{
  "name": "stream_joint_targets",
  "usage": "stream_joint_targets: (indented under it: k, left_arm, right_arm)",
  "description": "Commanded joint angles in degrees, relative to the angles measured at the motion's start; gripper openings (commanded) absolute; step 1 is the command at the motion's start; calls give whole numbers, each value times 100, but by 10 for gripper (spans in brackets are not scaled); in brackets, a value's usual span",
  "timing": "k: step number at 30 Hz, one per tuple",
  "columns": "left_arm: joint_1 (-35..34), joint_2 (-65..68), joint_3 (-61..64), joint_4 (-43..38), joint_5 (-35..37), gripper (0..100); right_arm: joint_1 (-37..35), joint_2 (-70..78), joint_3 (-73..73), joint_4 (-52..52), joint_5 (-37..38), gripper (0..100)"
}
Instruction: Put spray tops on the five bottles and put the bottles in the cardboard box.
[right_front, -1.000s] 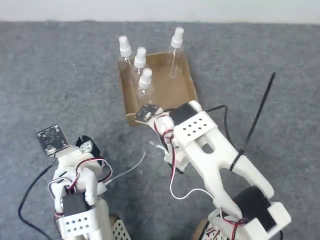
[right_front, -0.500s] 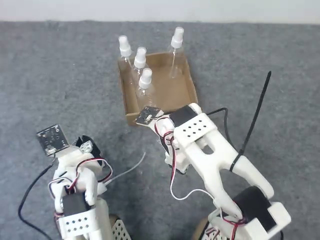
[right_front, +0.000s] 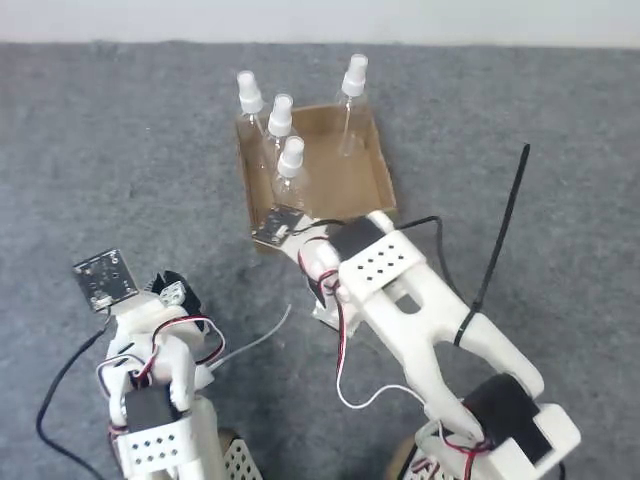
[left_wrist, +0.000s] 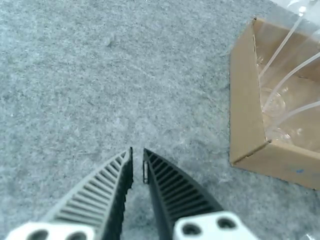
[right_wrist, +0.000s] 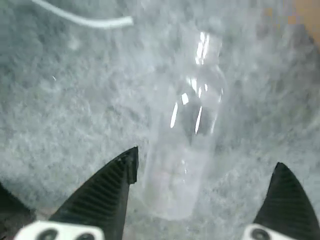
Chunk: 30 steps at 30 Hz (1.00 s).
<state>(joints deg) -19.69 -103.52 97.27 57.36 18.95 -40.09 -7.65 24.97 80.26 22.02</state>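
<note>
Plastic, clear and lying on its side on the grey table (right_wrist: 60, 100), one bottle (right_wrist: 187, 145) rests between the wide-open fingers of the right end effector (right_wrist: 206, 160), just beside the near wall of the cardboard box (right_front: 345, 185). Four bottles with white spray tops (right_front: 291, 165) stand upright in that box. A thin white tube (right_wrist: 80, 20) lies nearby. The left end effector (left_wrist: 137, 160) hangs closed and empty above the table, well apart from the lying bottle
</note>
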Motion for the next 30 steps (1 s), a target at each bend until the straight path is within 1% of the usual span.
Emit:
stream_joint_targets:
  k: [1, 5, 12, 21, 30]
  left_arm:
    - [-9, -88, -75, -88, -26, 32]
    - [-9, -88, -75, -88, -26, 32]
    - [-9, -88, -75, -88, -26, 32]
    - [-9, -88, -75, -88, -26, 32]
    - [-9, -88, -75, -88, -26, 31]
  right_arm:
    - [-207, 48, -167, -426, -9, 329]
    - [-312, 646, -255, -664, -378, 329]
    - [-286, 1112, -756, -664, -378, 329]
    - [-286, 1692, -809, -927, -378, 329]
    - [-268, 1745, -949, -892, -378, 329]
